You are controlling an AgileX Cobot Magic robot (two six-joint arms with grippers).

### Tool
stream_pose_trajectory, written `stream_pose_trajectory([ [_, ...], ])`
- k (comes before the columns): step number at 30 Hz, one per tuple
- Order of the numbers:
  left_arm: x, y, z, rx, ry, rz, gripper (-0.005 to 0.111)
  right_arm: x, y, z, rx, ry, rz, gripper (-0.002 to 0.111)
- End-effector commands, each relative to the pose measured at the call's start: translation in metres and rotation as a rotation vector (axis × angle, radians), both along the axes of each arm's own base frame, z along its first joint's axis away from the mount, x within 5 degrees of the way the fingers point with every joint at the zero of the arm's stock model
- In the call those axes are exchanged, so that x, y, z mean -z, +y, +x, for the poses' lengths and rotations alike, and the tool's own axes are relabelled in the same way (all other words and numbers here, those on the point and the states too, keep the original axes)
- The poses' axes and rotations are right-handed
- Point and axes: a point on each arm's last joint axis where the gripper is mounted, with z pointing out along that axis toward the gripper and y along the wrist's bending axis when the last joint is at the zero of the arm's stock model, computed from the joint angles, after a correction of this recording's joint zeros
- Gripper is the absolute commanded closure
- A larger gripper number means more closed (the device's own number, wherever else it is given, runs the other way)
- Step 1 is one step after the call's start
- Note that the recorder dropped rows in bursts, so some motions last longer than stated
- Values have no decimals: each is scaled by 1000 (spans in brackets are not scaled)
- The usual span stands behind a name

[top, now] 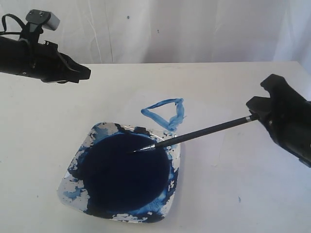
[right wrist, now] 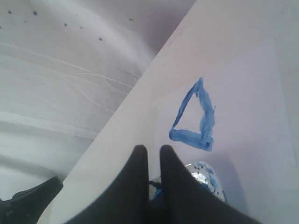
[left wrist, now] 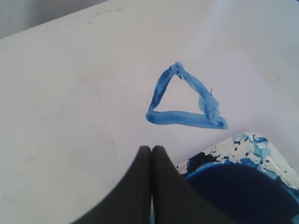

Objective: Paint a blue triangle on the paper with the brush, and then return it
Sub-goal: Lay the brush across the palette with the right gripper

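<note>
Brush — thin, black-handled, silver at the ferrule — sits clamped in your right gripper, tip in the dark pool of the dish just beside the streaky blue triangle; your left gripper hangs, jaws together.

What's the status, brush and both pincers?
Left pincer shut, empty, hovering at the side. Right pincer shut on the brush, tip in the dish of blue paint. Blue triangle done on the paper. No obstruction seen.
</note>
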Motion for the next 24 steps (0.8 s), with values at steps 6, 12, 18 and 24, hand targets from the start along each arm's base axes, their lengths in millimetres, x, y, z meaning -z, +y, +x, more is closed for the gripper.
stream_pose_trajectory([
  [6,-2,-2,-5,20,10,-27,107,5,9,1,-36,-12,-4,107],
  [12,-2,-2,-4,17,8,-26,107,22,16,14,-20,16,-34,107],
  [18,-2,-2,-4,28,-7,-14,107,36,21,24,13,50,-8,107],
  [24,-2,-2,-4,30,-9,-12,107,53,26,32,47,122,37,107],
])
